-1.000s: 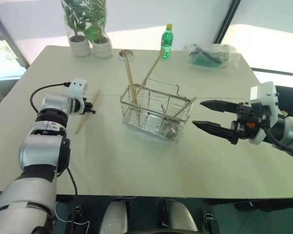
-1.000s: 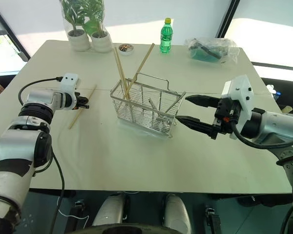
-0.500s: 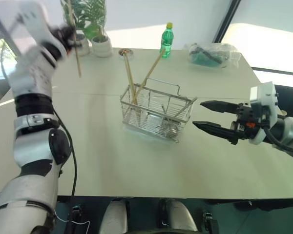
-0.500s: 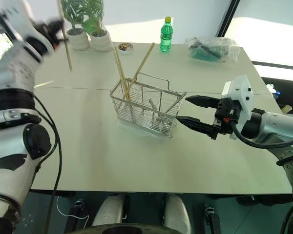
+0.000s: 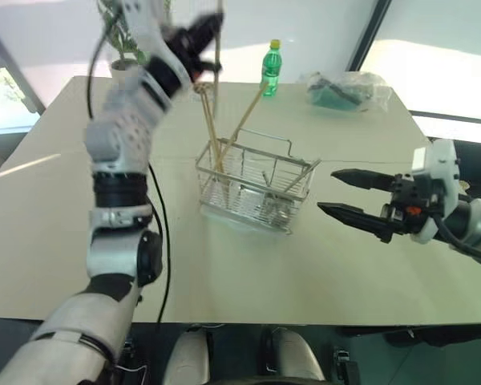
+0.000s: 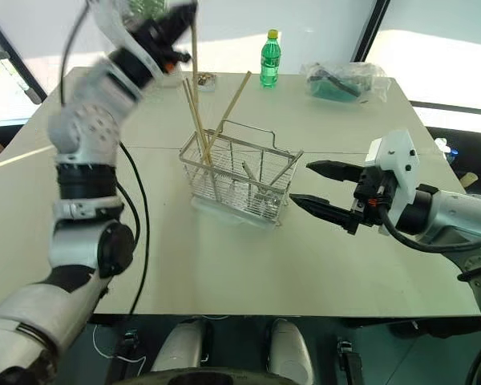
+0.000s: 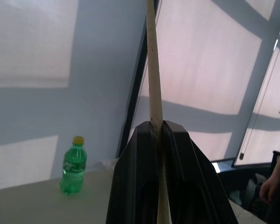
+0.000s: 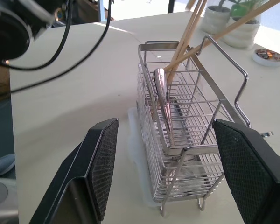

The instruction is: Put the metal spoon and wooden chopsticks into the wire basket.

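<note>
L hand (image 7: 157, 128) clenched on one of the wooden chopsticks (image 7: 152, 60), raised high. Below it the wire basket (image 5: 256, 188) on the worktop (image 5: 224, 273), w/ other sticks & metal spoon (image 8: 164, 100) inside. R hand (image 5: 349, 196) released, beside basket.

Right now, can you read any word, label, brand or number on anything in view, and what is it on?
Green bottle: it carries a label, too small and blurred to read.
Clear bag at the table's far edge: no readable print.
Wire basket, spoon, chopsticks: no markings.
Nothing legible anywhere.
</note>
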